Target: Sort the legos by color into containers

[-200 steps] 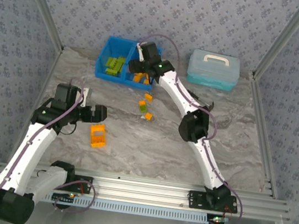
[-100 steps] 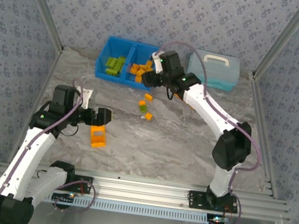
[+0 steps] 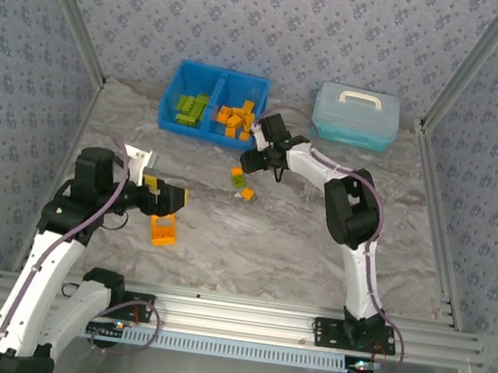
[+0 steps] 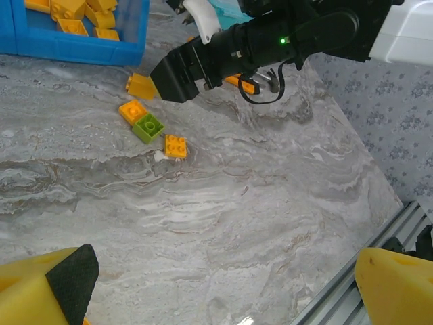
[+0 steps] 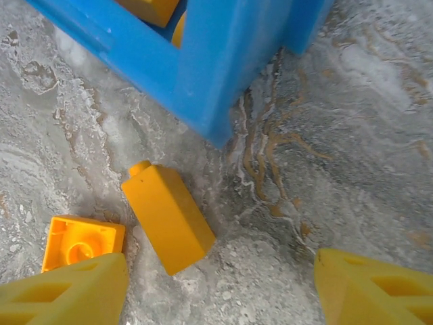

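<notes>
Grey marbled table (image 3: pixel 315 242), patterned walls.

Blue bin (image 3: pixel 192 132) at far left-centre: green bricks (image 3: pixel 189 107) in its left compartment, orange pile (image 3: pixel 233 116) in its right.

Right gripper (image 5: pixel 216 298) low beside the bin's near right corner, fingers well apart, holding nothing. A loose orange brick (image 5: pixel 169 217) lies slantwise just ahead, nearer the left finger.

Left gripper (image 3: pixel 168 198) spread wide, empty, above the big orange block (image 3: pixel 163 228).

Step in hand, as I judge it: pick the loose brick. Shift to centre the brick, turn the wrist so the fingers meet its long flat sides, and keep off the bin wall.

Versus one second ago: right gripper was over the orange compartment and has come nearer and down to the table. Left gripper has edged right, equally wide.
</notes>
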`<control>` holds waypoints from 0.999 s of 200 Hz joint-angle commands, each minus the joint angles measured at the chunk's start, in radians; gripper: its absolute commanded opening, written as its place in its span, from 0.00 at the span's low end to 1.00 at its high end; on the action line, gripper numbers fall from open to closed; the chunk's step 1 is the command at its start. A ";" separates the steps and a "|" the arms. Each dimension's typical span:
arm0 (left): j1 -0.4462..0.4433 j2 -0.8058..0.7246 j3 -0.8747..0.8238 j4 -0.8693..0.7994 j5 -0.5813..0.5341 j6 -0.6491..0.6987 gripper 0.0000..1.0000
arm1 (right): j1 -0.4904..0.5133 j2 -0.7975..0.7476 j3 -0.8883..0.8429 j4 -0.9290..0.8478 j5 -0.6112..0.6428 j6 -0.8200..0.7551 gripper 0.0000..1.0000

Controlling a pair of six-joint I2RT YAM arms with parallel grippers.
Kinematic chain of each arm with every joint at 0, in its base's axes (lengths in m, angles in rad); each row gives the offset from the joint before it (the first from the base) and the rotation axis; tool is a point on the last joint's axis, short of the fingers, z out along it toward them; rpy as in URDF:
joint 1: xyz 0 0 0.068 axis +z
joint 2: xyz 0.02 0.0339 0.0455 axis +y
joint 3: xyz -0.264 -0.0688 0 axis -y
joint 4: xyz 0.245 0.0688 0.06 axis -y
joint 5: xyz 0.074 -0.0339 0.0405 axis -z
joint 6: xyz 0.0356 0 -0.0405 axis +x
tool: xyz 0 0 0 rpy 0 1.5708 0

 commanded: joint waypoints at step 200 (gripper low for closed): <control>0.005 0.034 0.011 -0.020 -0.099 0.009 0.99 | 0.089 -0.273 -0.163 0.099 0.025 0.030 0.20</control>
